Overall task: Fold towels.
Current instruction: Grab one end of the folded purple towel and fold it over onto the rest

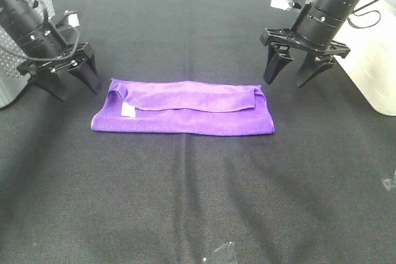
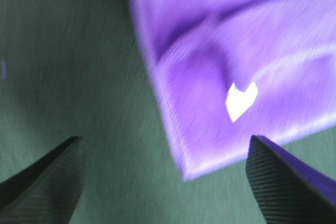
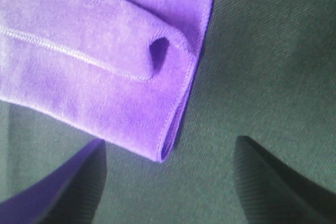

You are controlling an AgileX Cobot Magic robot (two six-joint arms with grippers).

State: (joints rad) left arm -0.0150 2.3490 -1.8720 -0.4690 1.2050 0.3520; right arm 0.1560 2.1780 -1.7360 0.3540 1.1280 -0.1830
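1. The bright purple square microfibre towel [image 1: 185, 112] lies on the black cloth-covered desk [image 1: 198, 214], about midway between the 2 arms. It is doubled into a long strip. A stitched edge runs along its upper layer, and a small white tag [image 1: 128, 110] sits near its left end.
2. The strip's long axis runs left to right across the desk. Its 2 short ends therefore face the 2 arms, and its long edges face near and far.
3. The left hand [image 1: 77, 88] is just beyond the far-left corner of the towel, apart from the cloth. Its jaws are spread wide with nothing between them. In the left wrist view the towel's tagged corner [image 2: 240, 100] lies ahead of the wide jaws and off to 1 side.
4. The right hand [image 1: 286, 78] is just beyond the far-right corner, also apart from the cloth. It too is spread wide and holds nothing. In the right wrist view the folded right end of the towel [image 3: 94, 66] shows a small open loop at its corner, just ahead of the gap between the jaws.
5. Each hand is nearer its own short end, and neither is placed to reach the middle.
6. My judgement is that the next fold would bring 1 short end over the other along the long axis. The hand at that end would need to move slightly nearer and inward to take hold of the corner.
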